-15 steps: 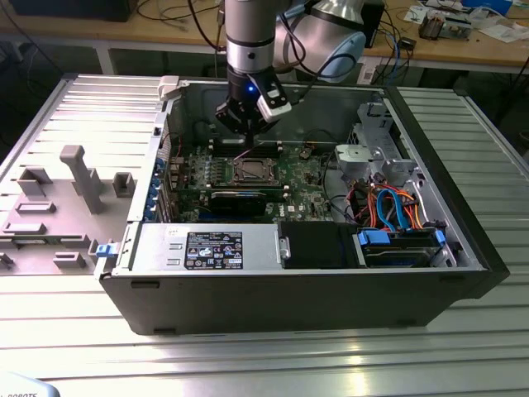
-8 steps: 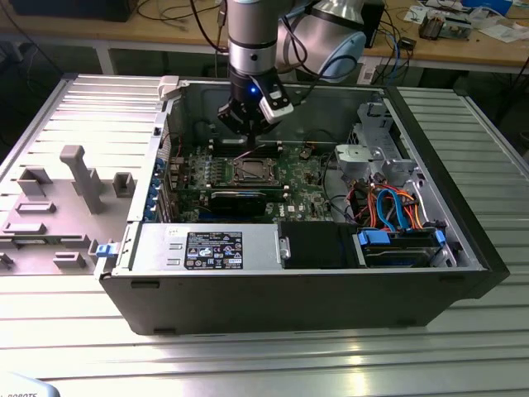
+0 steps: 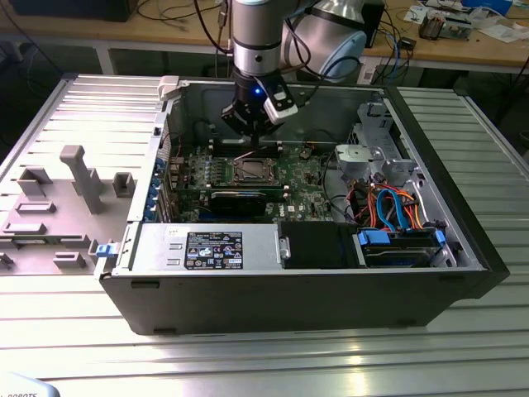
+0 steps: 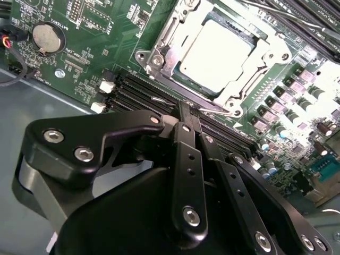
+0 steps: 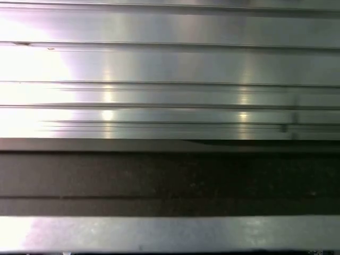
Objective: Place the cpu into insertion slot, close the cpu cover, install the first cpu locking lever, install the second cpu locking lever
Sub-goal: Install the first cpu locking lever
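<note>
In the second wrist view the cpu lies flat in the insertion slot, its pale grey face showing through the window of the cpu cover. The shiny cover lies down over the chip's edges. A thin metal locking lever runs along one side of the socket. My gripper hangs just above the board beside the socket, over the black memory slots, its black fingers pressed together with nothing seen between them. In the exterior view the gripper hovers just behind the insertion slot.
The open computer case walls in the green board. A black graphics card lies in front of the socket, and the power supply in front of that. A drive cage and orange and blue cables are at the exterior view's right. A coin battery sits on the board.
</note>
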Robot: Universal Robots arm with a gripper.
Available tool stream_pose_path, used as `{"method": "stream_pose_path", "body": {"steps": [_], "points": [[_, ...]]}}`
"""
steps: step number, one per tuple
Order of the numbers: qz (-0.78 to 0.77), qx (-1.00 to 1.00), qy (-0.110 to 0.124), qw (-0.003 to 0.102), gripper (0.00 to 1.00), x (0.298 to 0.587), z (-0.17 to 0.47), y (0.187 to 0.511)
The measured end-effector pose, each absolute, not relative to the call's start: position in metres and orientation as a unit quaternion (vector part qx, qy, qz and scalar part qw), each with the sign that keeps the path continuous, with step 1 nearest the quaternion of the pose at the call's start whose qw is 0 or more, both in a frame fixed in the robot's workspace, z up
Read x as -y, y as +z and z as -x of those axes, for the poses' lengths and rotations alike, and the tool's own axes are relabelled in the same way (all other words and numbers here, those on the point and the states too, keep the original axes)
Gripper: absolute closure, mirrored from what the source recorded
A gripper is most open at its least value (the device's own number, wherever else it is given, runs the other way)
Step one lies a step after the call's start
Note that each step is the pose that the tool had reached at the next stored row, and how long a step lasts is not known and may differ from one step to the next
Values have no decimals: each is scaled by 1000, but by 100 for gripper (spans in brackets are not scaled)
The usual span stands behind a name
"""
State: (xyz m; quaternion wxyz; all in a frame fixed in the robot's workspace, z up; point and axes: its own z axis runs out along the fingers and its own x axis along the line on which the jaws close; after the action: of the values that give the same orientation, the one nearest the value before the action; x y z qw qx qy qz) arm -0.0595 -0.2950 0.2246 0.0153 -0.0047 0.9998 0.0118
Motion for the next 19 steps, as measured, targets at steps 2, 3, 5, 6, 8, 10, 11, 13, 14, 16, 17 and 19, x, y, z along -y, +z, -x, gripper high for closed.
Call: {"method": "stream_pose_path", "body": {"steps": [2,3,5,6,8,10,11,13,14,16,17,19], "points": [[4,-1000,12,15,89,295,57,224],[4,-1000,12,15,89,295,56,223],[4,-1000,12,15,89,295,54,223],[4,-1000,12,15,89,295,53,222],[4,-1000,12,15,89,295,52,221],[4,-1000,12,15,89,295,50,219],[4,-1000,12,15,89,295,49,218],[4,-1000,12,15,89,295,49,216],[4,-1000,12,15,89,295,49,215],[4,-1000,12,15,89,295,48,214],[4,-1000,12,15,89,295,48,213],[4,-1000,12,15,89,295,47,211]]}}
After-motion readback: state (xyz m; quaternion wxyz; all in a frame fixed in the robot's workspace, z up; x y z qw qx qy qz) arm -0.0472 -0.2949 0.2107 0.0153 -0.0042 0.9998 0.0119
